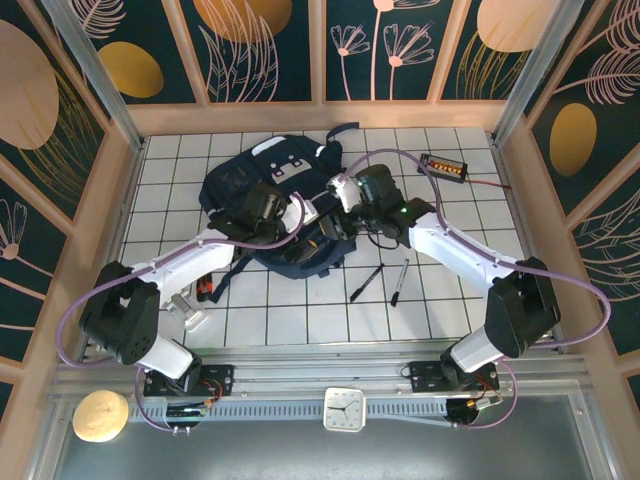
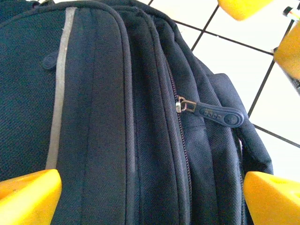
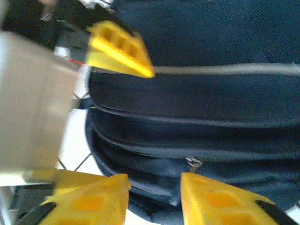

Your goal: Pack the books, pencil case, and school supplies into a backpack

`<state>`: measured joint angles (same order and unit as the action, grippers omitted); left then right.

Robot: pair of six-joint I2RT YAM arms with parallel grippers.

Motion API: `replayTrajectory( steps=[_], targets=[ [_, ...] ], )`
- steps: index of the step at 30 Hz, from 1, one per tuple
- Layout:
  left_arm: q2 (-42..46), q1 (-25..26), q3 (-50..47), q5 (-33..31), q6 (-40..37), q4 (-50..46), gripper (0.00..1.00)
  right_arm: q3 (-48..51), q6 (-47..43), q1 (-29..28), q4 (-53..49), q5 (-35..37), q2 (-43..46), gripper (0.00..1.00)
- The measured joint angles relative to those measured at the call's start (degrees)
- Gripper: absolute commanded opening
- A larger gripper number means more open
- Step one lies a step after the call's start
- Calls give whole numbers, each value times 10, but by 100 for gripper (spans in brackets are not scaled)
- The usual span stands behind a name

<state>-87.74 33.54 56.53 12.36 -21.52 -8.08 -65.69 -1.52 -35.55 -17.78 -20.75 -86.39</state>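
Observation:
The navy backpack (image 1: 262,180) lies on the tiled table with both grippers over its near right edge. My left gripper (image 2: 150,201) (image 1: 303,214) is open wide, its yellow fingers (image 2: 28,197) astride the closed zipper seams. The zipper pull (image 2: 216,113) lies flat on the fabric, ahead and to the right. My right gripper (image 3: 154,199) (image 1: 336,222) is open, with its fingers (image 3: 225,201) apart just above the backpack's (image 3: 201,108) lower edge, near the zipper slider (image 3: 193,162). Two dark pens (image 1: 366,283) (image 1: 399,281) lie on the tiles to the right of the backpack. The books and the pencil case are out of view.
A black box with orange lights (image 1: 443,165) and its cable sits at the back right. Small items (image 1: 190,305) lie by the left arm. The two grippers are close together, each one's yellow fingers (image 2: 288,54) (image 3: 119,49) showing in the other's wrist view.

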Motion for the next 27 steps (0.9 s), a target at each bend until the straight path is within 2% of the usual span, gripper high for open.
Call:
replayTrajectory(
  steps=[3, 6, 9, 11, 13, 14, 23, 27],
  targets=[
    [-18, 1, 0, -13, -5, 6, 89, 18, 11, 12, 0, 8, 1, 40],
    [-35, 1, 2, -21, -10, 6, 78, 33, 21, 16, 1, 12, 9, 40],
    [-56, 1, 12, -27, -14, 5, 51, 38, 25, 18, 1, 12, 16, 42],
    [-69, 2, 21, -28, -17, 1, 31, 38, 30, 20, 5, 8, 17, 51],
    [-78, 3, 30, -26, -15, -6, 7, 41, 34, 21, 9, 1, 16, 57],
    [-82, 3, 36, -25, -14, -13, 0, 42, 36, 22, 9, -2, 16, 59],
    [-55, 1, 55, -12, -7, -56, 0, 43, 83, 37, 25, -66, -25, 60],
    [-33, -2, 61, 4, -4, -79, 0, 36, 147, 47, 32, -108, -50, 59]
  ],
)
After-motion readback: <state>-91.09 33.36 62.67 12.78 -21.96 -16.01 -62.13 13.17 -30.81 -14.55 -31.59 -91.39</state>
